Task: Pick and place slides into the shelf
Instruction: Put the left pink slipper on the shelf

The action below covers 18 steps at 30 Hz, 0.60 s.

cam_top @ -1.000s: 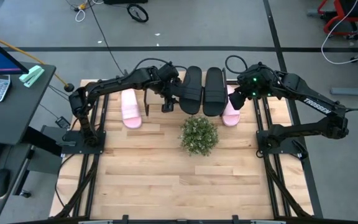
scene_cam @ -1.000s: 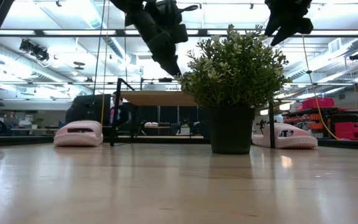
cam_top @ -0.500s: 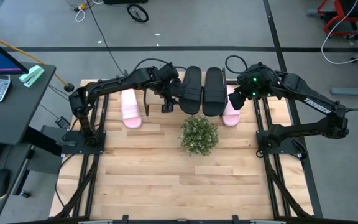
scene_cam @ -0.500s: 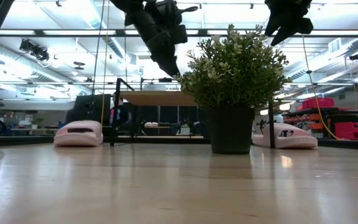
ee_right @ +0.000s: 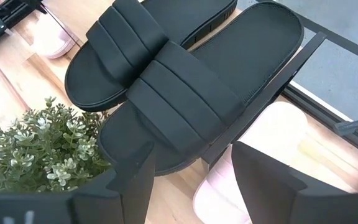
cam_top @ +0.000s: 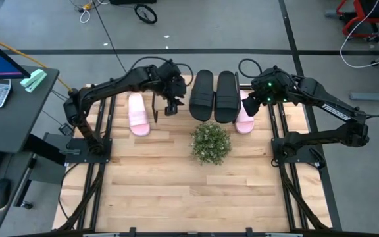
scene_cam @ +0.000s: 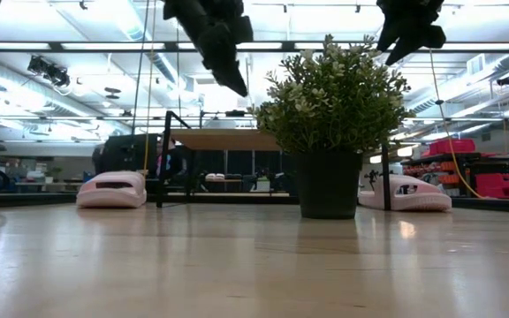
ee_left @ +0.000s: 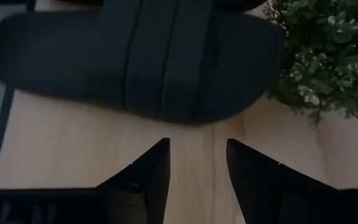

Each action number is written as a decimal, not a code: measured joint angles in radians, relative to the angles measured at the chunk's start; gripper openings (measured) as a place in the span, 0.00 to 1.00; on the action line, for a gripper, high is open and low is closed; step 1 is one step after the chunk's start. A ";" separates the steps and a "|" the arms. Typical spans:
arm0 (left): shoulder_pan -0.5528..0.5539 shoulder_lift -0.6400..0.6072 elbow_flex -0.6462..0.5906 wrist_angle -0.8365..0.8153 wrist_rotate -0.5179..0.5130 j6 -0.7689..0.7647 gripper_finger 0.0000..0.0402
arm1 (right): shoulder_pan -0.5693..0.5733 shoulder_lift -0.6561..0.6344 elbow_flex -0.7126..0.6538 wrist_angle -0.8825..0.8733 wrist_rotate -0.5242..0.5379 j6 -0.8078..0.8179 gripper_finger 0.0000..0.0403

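The black slides [cam_top: 209,96] lie side by side on the shelf [cam_top: 176,107], its wood top showing just under my left gripper [ee_left: 196,163]. That gripper hangs with its fingers parted and bare, grasping nothing; the nearer black slide sits just beyond the fingertips, not touching them, with the potted plant [cam_top: 210,143] off to one side. My right gripper [ee_right: 191,165] hovers beside the other black slide, fingers spread wide and empty. One pink slide [cam_top: 138,113] rests on the table by the shelf's left side, the other pink slide [cam_top: 245,117] below my right gripper. Since a second ago my left arm has pulled back from the black slide, away toward the left; the right has stayed put.
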 joint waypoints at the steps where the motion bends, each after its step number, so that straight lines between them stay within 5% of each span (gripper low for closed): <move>1: 0.006 -0.007 0.000 -0.025 0.000 -0.002 0.40 | 0.000 0.000 -0.003 0.001 0.000 0.000 0.54; 12: 0.069 -0.061 0.000 -0.169 -0.001 -0.042 0.38 | -0.006 0.000 -0.068 -0.003 0.051 0.011 0.54; 18: 0.074 -0.085 0.000 -0.207 -0.001 -0.045 0.37 | -0.102 0.000 -0.084 -0.006 0.017 0.080 0.54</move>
